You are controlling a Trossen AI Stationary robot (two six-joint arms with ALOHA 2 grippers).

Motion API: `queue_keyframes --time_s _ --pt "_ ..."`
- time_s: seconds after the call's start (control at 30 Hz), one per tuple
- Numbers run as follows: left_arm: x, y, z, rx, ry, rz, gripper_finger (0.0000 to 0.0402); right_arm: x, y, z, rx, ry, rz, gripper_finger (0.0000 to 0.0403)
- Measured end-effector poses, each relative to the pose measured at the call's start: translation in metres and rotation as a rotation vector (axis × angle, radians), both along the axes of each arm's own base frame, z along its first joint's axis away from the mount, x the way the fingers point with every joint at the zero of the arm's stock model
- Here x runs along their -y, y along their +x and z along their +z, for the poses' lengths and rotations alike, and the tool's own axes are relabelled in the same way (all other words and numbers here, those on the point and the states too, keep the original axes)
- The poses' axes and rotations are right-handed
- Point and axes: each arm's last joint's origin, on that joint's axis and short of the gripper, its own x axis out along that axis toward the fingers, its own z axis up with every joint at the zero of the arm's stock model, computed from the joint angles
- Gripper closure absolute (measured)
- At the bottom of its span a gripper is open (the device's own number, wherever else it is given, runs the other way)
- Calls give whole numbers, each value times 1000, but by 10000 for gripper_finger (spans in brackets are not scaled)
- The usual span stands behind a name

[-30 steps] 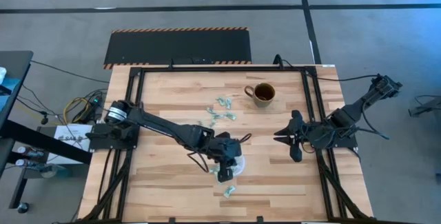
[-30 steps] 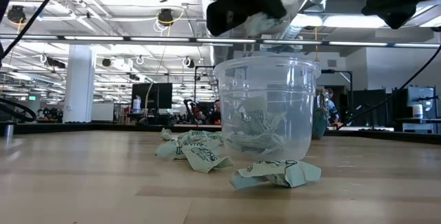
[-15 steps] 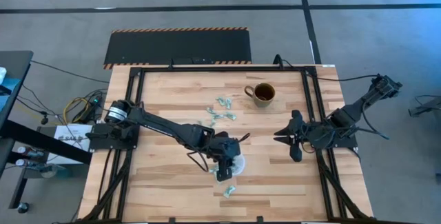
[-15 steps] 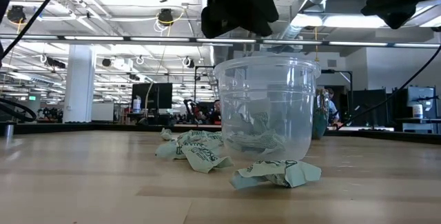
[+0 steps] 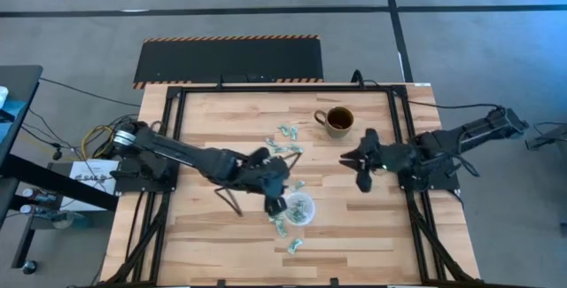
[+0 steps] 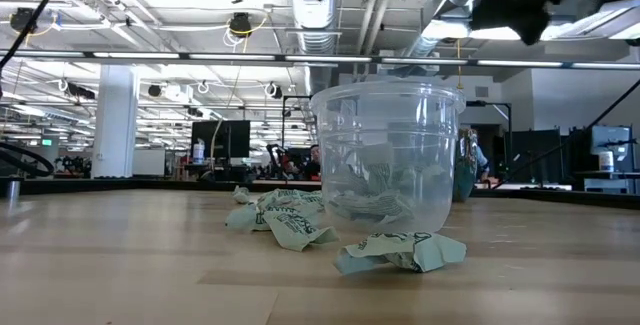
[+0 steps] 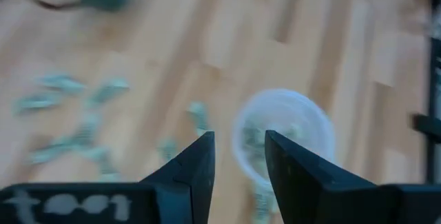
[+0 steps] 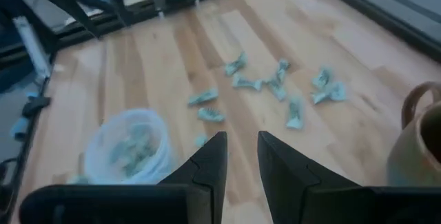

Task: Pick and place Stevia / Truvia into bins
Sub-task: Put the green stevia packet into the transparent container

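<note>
The left pincer (image 7: 238, 158), fingers slightly parted and empty, hung above the clear cup (image 7: 282, 136) holding sachets, with more green sachets (image 7: 72, 93) scattered across the wooden surface (image 7: 303, 38).

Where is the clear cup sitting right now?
In the high view the clear cup stands near the table's front centre, beside the left hand, with loose sachets farther back toward the brown mug.

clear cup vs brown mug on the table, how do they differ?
The clear cup is see-through plastic with no handle; the brown mug is opaque and has a handle. The cup holds pale green sachets; the mug holds something dark. The cup stands nearer the left gripper, the mug farther back. Both stand upright on the wooden table.
</note>
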Motion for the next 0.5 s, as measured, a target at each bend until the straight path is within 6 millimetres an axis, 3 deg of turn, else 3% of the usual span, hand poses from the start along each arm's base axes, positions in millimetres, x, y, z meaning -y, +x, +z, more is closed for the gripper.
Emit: queue_keyframes --time_s 0.23,0.5 --pt "1 -27 15 3 116 149 288 38 50 9 -116 32 48 329" --pt "5 -45 0 -52 97 192 288 75 102 -12 -309 88 119 329"
